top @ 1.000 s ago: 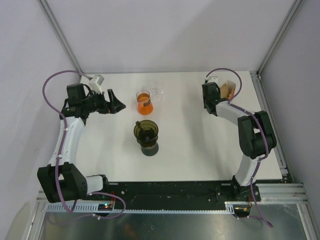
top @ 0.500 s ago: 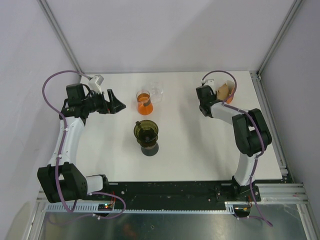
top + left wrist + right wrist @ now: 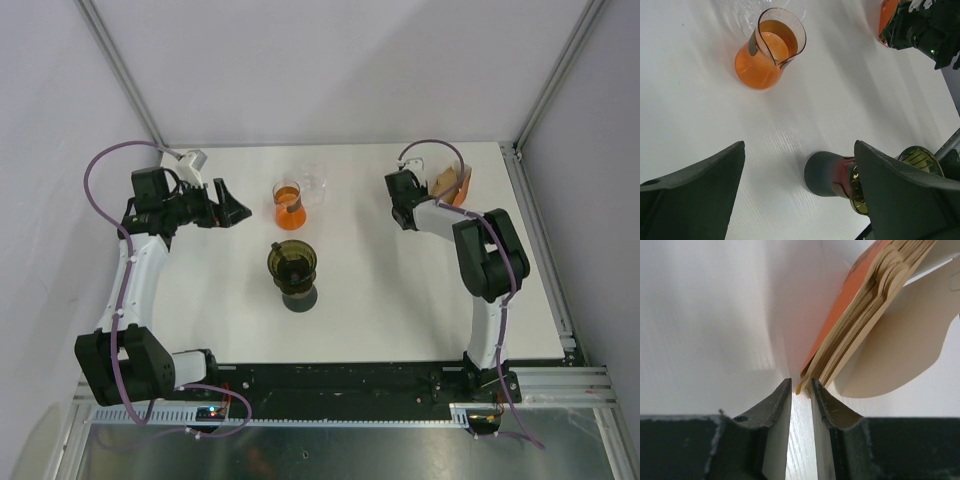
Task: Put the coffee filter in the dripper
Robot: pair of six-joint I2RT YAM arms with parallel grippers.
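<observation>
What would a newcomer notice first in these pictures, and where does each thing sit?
The glass carafe of bright orange liquid stands out at the table's far middle, with the dark dripper close in front. At the far right, the right gripper, fingers narrowly parted, points at a stack of coffee filters.

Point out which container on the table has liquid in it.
The glass flask, filled partway with orange liquid. The clear cup just behind it looks empty, and the dark dripper nearer the arms shows no liquid.

White table (image 3: 400, 295), dripper (image 3: 292, 262), orange carafe (image 3: 288, 204), filter stack (image 3: 452, 183)
</observation>
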